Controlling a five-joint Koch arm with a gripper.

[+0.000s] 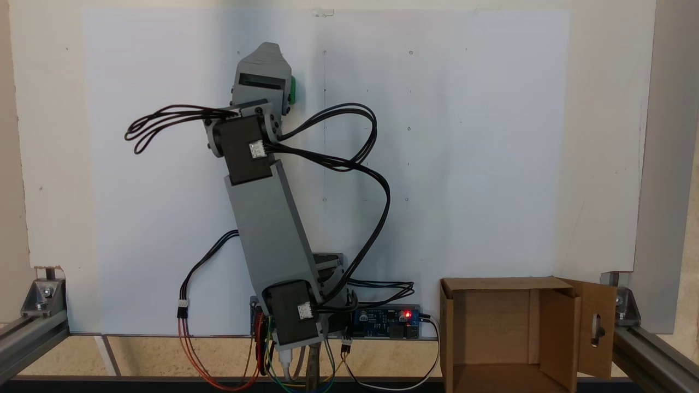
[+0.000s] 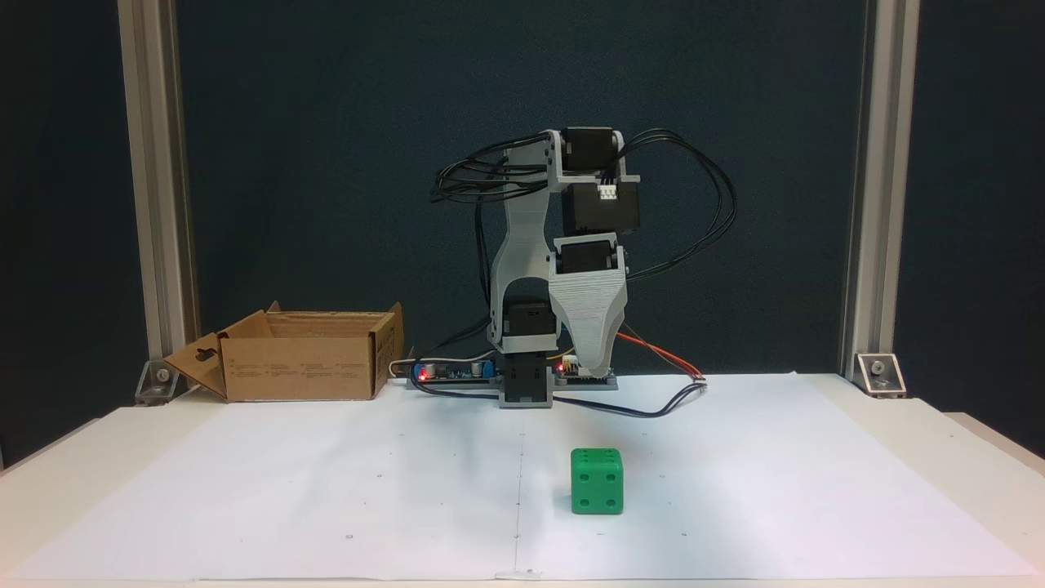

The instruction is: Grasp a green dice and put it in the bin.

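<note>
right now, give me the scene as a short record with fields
dice: green dice resting on the white paper, four pips facing the camera
bin: cardboard bin open, nothing visible inside from above, beside the arm's base
gripper: gripper pointing down above the dice, not touching it; open or shut cannot be told
task status: dice not yet grasped
</note>
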